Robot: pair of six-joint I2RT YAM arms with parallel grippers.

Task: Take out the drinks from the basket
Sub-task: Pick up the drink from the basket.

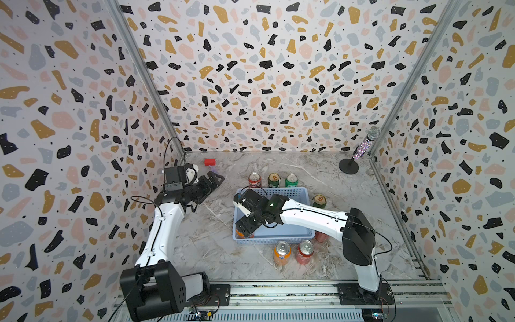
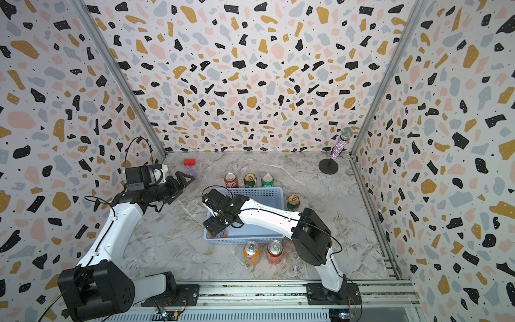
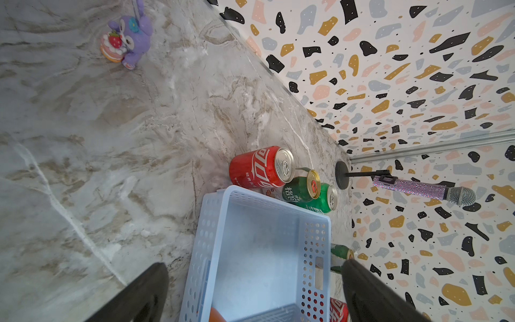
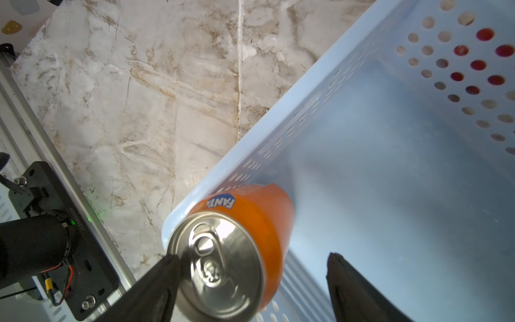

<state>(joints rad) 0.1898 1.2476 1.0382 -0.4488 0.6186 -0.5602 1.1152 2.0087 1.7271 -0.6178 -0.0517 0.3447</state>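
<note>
- Basket point(image 1: 289, 192): floor bare except for the near-left corner, where a Fanta can point(image 4: 267, 220) stands close to both walls.
- Right gripper point(image 4: 252, 258) straddles that can. One finger touches its rim; the other stands apart with a clear gap.
- Far wall hemmed in by a red Coca-Cola can point(image 1: 254, 179), a gold-topped can point(image 1: 273, 179) and a bright green can point(image 1: 291, 179).
- Front wall: second orange can point(image 1: 282, 252) and front red can point(image 1: 305, 251) just beside it.
- Marble table point(image 1: 206, 237) left of the basket lies open up to the left gripper point(image 1: 217, 178), whose jaws are spread.
</note>
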